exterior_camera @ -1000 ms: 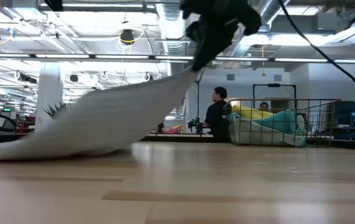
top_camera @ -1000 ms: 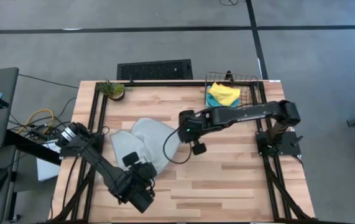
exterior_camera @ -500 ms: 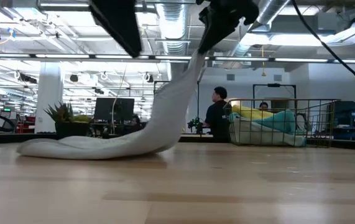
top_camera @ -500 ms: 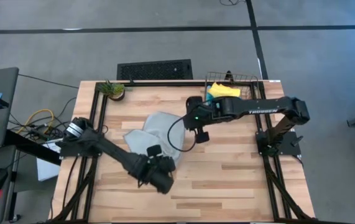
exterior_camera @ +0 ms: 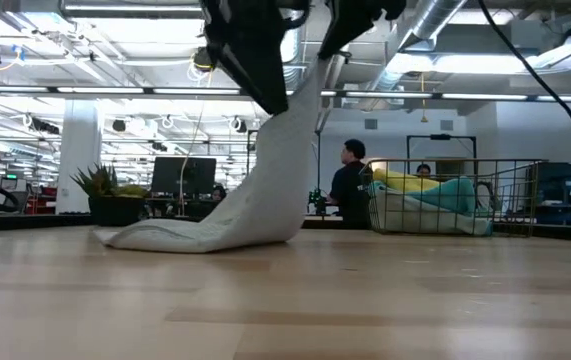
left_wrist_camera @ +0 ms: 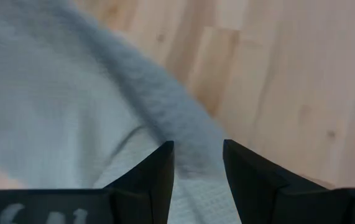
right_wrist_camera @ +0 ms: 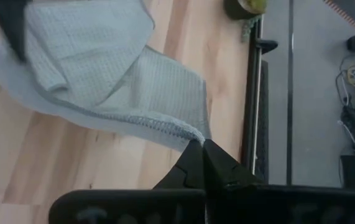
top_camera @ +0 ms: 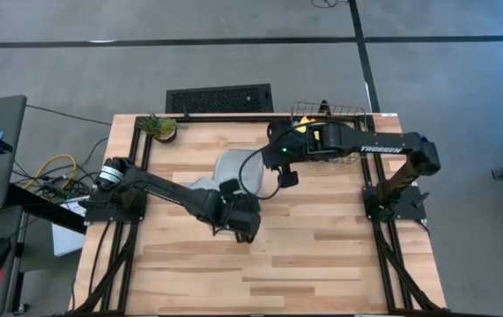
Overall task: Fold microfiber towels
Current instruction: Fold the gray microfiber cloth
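Two hands meet over the counter point(top_camera: 321, 246): the right hand point(right_wrist_camera: 202, 151) pinches a corner of the grey-green towel point(exterior_camera: 265, 190), lifting it; the left hand point(left_wrist_camera: 198, 163) gapes apart above its draped part.

The grey-green towel point(top_camera: 233, 172) sits just toward 12 o'clock of the middle of the table. One corner is pinched in my right gripper point(right_wrist_camera: 201, 147) and lifted high, so the waffle-textured cloth hangs in a steep drape and its lower part lies bunched on the wood toward 9 o'clock. The yellow towel point(top_camera: 311, 129) and cyan-blue towel point(exterior_camera: 455, 195) lie heaped together at 1 o'clock.
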